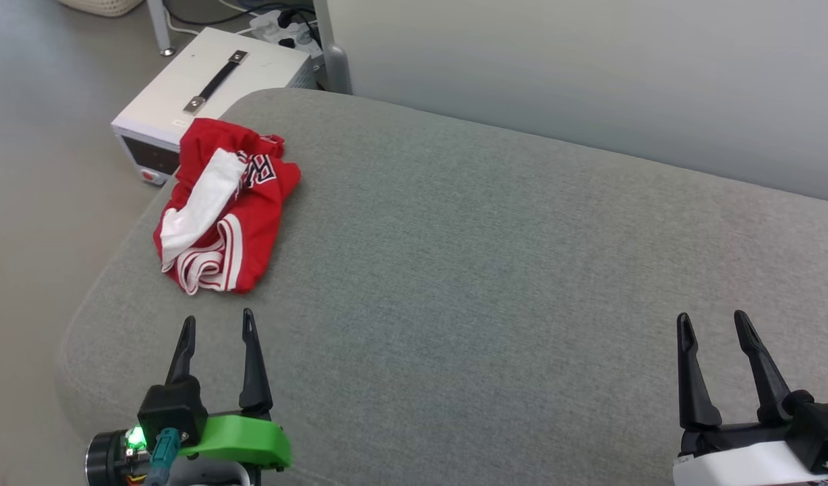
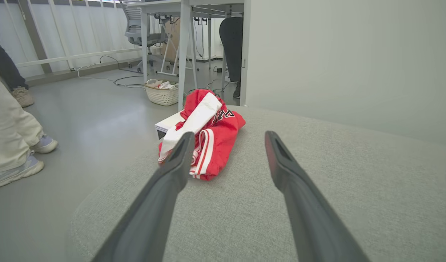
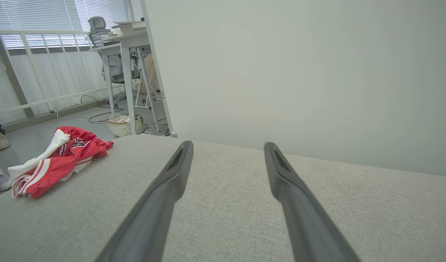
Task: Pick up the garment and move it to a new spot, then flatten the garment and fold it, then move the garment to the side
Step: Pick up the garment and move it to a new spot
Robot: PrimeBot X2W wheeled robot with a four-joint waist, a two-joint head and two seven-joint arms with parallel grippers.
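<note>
The garment (image 1: 225,209), a red jersey with a white sleeve draped across it, red-and-white striped trim and a scrap of black, white-edged lettering showing, lies crumpled in a heap on the grey fabric cushion (image 1: 494,283). It sits close to that cushion's rounded far-left edge. The heap is directly ahead of the left gripper (image 1: 218,316), near its fingertips but apart from them, with a strip of cushion visible between the striped hem and the tips. In the left wrist view the garment sits a little to the left of the gripper's centre line, and the left finger's tip overlaps it in the picture. The left gripper's two dark fingers are spread apart above the cushion and grip no cloth. The right gripper (image 1: 712,314) has its fingers spread the same way over bare cushion. The garment lies well away from it, far off to its left and somewhat ahead, and a pale wall panel (image 3: 299,72) rises beyond its tips. Past the garment from the left gripper, a white equipment box (image 1: 245,64) with a black strap handle stands on the floor against the cushion's edge. Farther on, a white woven basket (image 2: 161,95) sits by a desk leg (image 2: 184,54). Off to the left gripper's left, a person's legs (image 2: 8,123) in pale trousers and light sneakers stand on the grey floor (image 2: 92,109).
</note>
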